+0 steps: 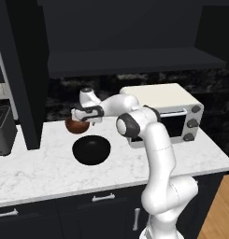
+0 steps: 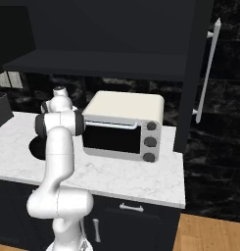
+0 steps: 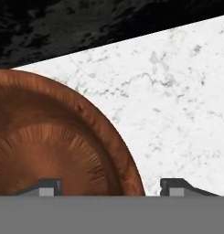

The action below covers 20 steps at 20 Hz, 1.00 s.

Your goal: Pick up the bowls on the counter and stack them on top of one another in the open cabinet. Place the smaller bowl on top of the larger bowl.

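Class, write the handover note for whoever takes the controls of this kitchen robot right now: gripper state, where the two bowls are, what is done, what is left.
Gripper: open, low over the small reddish-brown wood-toned bowl, one finger inside its rim, the other outside above the marble; nothing held.
Wide glossy black bowl: on the white marble counter, in front of the brown bowl.
Dark upper cabinet shelf: no bowl visible on it.
Done: approach to the brown bowl.
Left: both bowls to the shelf, black underneath, brown on top.

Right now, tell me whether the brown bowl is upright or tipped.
Upright. The hand view looks straight down into the brown bowl, its hollow facing up, on the counter; one fingertip is inside its rim, one outside.
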Tool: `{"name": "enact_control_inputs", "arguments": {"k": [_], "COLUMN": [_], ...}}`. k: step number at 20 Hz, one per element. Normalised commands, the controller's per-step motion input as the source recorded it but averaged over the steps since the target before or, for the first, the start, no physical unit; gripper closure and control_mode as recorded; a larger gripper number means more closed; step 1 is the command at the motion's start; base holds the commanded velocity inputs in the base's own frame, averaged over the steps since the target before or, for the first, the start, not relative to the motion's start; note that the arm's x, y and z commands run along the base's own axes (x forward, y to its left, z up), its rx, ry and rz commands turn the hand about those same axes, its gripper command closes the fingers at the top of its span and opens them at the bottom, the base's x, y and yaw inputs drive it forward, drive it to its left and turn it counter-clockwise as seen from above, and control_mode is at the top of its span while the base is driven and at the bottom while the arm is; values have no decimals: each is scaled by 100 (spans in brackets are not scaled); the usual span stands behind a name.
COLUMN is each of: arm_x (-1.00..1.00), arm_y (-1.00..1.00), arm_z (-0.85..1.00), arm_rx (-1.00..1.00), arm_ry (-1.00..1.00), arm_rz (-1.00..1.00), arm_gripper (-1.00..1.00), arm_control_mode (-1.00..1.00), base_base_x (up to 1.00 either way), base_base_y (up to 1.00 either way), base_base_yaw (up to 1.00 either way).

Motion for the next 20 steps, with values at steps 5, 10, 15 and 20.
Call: {"name": "enact_control_inputs", "arguments": {"k": [5, 10, 15, 20], "arm_x": [3, -5, -50, -86], "arm_y": [1, 0, -4, -9], "arm_z": [-4, 0, 2, 20], "arm_rx": [0, 0, 2, 7], "arm_ry": [0, 0, -7, -18], "arm_rz": [0, 0, -1, -1], "arm_gripper": [100, 100, 100, 100], "arm_control_mode": [-100, -100, -100, -100], "base_base_x": [0, 0, 0, 0], "base_base_y": [0, 0, 0, 0], "base_base_yaw": [0, 0, 0, 0]}}
